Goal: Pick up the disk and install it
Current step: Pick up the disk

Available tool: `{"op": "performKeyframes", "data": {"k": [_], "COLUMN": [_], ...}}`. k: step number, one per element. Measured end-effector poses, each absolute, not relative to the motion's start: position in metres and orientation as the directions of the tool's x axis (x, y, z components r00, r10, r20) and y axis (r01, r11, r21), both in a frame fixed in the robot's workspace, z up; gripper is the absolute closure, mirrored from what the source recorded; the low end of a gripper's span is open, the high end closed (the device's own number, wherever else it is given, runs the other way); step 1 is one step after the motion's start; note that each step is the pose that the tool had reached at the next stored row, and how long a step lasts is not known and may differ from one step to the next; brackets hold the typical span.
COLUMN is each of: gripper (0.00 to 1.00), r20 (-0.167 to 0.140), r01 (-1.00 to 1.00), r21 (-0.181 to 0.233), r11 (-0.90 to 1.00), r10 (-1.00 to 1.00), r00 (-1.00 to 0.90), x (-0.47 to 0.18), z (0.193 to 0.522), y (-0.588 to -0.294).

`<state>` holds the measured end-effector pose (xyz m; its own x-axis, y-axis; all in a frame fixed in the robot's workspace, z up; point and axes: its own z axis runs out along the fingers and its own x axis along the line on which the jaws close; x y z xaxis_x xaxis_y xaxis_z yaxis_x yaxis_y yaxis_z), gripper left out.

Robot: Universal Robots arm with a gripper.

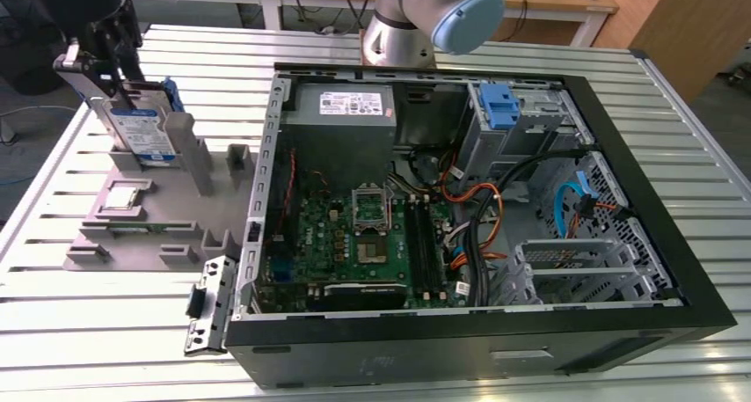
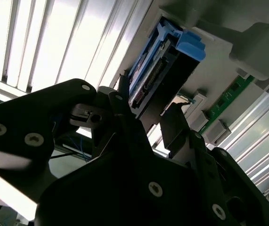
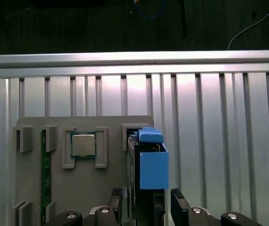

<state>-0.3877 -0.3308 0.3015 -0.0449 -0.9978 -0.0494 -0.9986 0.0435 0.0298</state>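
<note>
Blue-framed disk (image 3: 148, 165) upright in grey fixture (image 3: 82, 188) on tabletop (image 3: 219, 141), beside open computer case (image 1: 470, 342); hand (image 3: 147, 194) astride it, fingers (image 3: 179, 202) apart, unclamped; pick-up step in hand; probably calls for square, even squeeze next.

1. A white-and-blue label sits on the disk (image 1: 141, 131); none of its print can be read.
2. A white sticker sits on the grey power supply (image 1: 340, 104); its print is too small to read.

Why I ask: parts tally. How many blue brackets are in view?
2. One frames the disk standing in the grey fixture at the exterior view's left; the other bracket sits inside the computer case. More may be hidden.
</note>
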Motion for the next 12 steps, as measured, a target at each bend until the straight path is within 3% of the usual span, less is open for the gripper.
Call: {"op": "performKeyframes", "data": {"k": [12], "gripper": [0.47], "r20": [-0.049], "r01": [-0.999], "r21": [0.03], "r11": [0.037], "r10": [-0.998], "r00": [-0.039], "x": [-0.3877], "z": [0.2979], "y": [-0.3308]}}
